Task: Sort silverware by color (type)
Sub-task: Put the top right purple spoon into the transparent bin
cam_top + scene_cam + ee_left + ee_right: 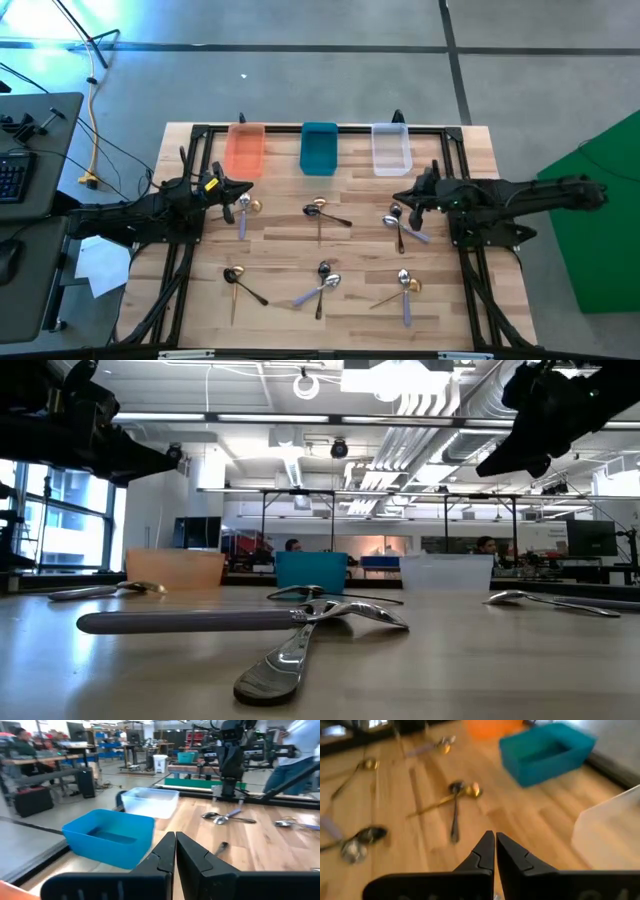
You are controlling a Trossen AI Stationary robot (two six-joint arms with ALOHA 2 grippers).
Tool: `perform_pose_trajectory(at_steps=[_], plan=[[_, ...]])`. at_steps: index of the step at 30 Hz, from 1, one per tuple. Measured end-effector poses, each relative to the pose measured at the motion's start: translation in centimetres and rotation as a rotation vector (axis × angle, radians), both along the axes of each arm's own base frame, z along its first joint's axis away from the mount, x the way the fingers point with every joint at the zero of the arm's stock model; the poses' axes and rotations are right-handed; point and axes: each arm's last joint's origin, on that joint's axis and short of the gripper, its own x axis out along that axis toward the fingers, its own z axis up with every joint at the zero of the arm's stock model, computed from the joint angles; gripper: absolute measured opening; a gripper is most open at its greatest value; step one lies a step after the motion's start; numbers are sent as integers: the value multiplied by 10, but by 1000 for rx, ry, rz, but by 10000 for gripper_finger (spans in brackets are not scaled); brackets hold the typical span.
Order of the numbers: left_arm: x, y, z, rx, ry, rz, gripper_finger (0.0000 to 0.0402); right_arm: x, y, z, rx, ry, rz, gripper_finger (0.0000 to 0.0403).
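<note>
Small spoons lie flat on the wooden table in crossed pairs: gold and lavender-handled ones (244, 210), a dark and a gold one (320, 212), a group (400, 228), and three more groups along the near side (237, 280), (322, 285), (405, 285). My left gripper (243, 190) hovers shut and empty above the far-left group, near the orange bin. My right gripper (400, 197) hovers shut and empty above the far-right group. In the left wrist view its fingers (175, 842) are closed together; the right wrist view shows the same (495, 842).
Three bins stand in a row at the table's far edge: orange (245, 150), teal (319, 148) and clear (391, 148). A black frame (190, 250) borders the table's left and right sides. People sit at desks in the room beyond.
</note>
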Motion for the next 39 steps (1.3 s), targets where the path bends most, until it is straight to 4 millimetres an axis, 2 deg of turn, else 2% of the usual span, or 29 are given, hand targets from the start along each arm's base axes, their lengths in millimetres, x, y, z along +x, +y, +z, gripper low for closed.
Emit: perform_pose_trajectory(at_steps=[6,11,15,20,23,29,35,39], plan=[[0,0,0,-18,-3,-6,5,12,14,8,74,212,-17,1],[0,0,0,-3,4,-2,5,15,31,-1,157,409,-16,15],[0,0,0,-3,2,5,5,14,41,-16,241,564,-56,72],[0,0,5,5,-49,6,5,18,45,-30,229,670,-100,157],[0,0,7,9,-73,6,5,23,45,-37,194,723,-87,184],[0,1,6,7,-61,28,5,32,37,-55,154,832,-81,187],[0,1,6,8,-63,47,5,23,17,-87,233,853,-83,186],[0,1,6,10,-63,47,5,19,12,-98,279,809,-81,185]])
